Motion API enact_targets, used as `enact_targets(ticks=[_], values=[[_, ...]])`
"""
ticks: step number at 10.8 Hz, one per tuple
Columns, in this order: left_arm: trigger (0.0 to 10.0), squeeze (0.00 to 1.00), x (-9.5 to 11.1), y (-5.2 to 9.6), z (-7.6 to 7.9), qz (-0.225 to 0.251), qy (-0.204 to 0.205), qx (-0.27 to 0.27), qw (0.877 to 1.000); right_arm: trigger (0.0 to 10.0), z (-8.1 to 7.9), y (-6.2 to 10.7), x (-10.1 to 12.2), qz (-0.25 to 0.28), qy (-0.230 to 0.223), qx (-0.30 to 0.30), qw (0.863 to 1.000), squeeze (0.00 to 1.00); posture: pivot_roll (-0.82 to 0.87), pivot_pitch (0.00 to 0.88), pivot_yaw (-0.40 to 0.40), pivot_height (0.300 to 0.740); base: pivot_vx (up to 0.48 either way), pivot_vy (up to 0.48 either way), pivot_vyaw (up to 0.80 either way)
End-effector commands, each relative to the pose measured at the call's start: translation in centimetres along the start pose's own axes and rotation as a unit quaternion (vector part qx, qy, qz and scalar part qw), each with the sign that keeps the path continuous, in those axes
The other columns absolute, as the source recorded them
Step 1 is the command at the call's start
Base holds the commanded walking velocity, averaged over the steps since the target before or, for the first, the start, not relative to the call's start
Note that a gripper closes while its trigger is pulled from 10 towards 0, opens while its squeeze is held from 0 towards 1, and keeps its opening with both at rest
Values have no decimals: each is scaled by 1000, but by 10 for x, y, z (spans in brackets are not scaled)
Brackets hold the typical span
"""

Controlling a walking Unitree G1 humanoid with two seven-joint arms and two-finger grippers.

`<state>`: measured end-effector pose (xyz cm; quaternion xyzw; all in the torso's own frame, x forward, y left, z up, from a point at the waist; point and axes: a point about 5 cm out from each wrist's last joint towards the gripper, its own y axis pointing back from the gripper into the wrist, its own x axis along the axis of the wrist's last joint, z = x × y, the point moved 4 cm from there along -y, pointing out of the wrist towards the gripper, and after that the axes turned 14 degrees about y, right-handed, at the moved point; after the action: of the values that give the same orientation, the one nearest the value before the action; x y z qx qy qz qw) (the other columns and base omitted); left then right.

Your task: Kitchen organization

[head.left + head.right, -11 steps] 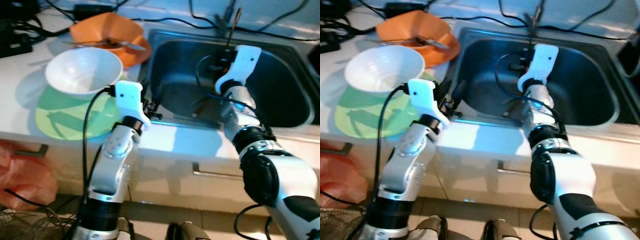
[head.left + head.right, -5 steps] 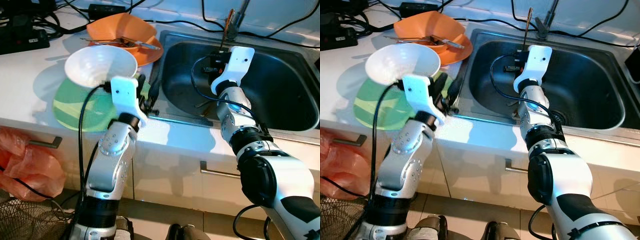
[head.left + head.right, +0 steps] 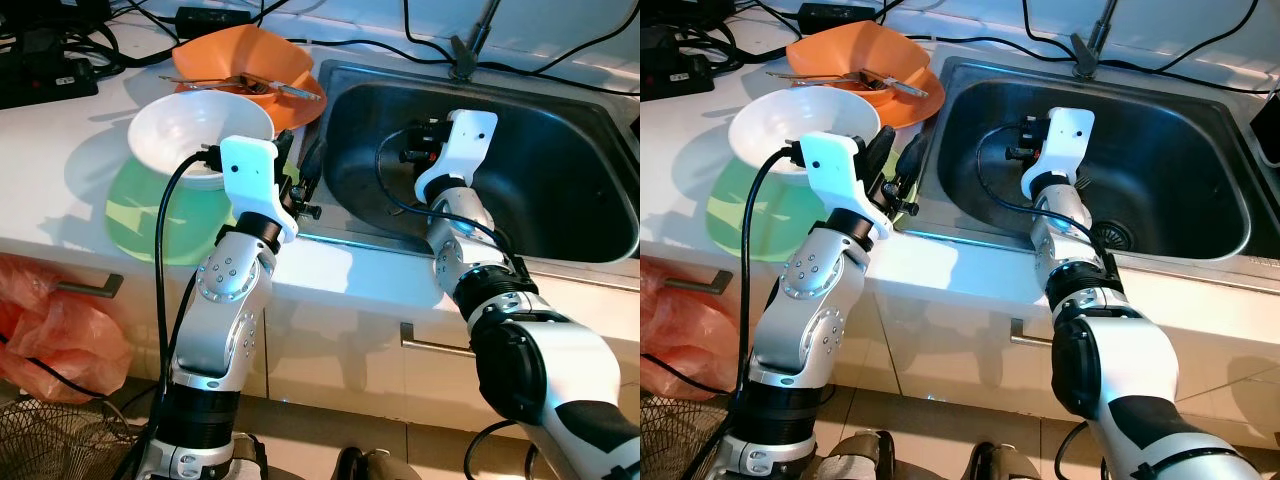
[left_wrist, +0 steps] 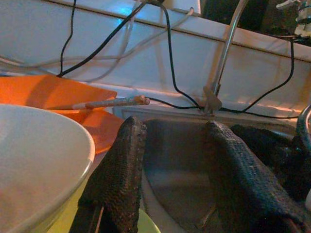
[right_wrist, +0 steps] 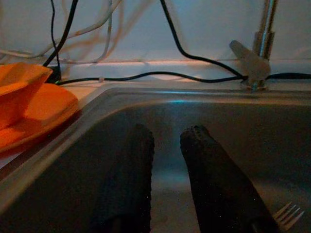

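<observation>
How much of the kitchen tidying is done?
Not much looks done yet. The white bowl sits on the green plate, and the orange plate holds utensils on the counter. The right hand is down in the sink, open and holding nothing, near a fork. The left hand waits open at the sink's edge. Everything is left to put away.

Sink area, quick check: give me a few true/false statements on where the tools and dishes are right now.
1. The right tool is inside the sink. True.
2. The white bowl lies in the sink. False: it sits on the counter over a green plate.
3. The left tool is clamped on the bowl. False: it is open, beside the bowl.
4. A fork lies in the sink. True.
5. The orange dish holds utensils. True.
</observation>
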<state>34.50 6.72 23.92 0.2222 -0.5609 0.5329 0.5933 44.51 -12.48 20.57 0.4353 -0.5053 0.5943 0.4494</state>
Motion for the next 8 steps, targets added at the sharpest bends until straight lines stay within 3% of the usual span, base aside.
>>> enact_targets(ticks=[1,2,4,5,6,8], values=[[10000,0,5,-3,9,6,-1,-17,1000,10000,5,3,-2,3,-2,-8,1000,1000,188,115,-80,740,0,0,0],[10000,0,10,-5,11,13,-2,-22,1000,10000,3,3,-1,10,0,-2,1000,0,193,112,-82,740,0,0,0],[10000,0,36,-14,12,49,-3,-28,998,10000,-3,5,3,33,-1,13,999,0,196,117,-88,740,0,0,0],[10000,0,63,-18,4,85,-7,-17,996,10000,-8,10,-1,42,11,24,999,0,198,121,-88,740,0,0,0],[10000,0,75,-19,-5,101,-4,-2,995,10000,-9,13,-4,41,13,27,999,0,198,123,-87,740,0,0,0],[10000,0,103,-14,-46,130,-46,65,988,10000,-19,24,-21,28,24,56,998,0,188,126,-85,740,0,0,0]])
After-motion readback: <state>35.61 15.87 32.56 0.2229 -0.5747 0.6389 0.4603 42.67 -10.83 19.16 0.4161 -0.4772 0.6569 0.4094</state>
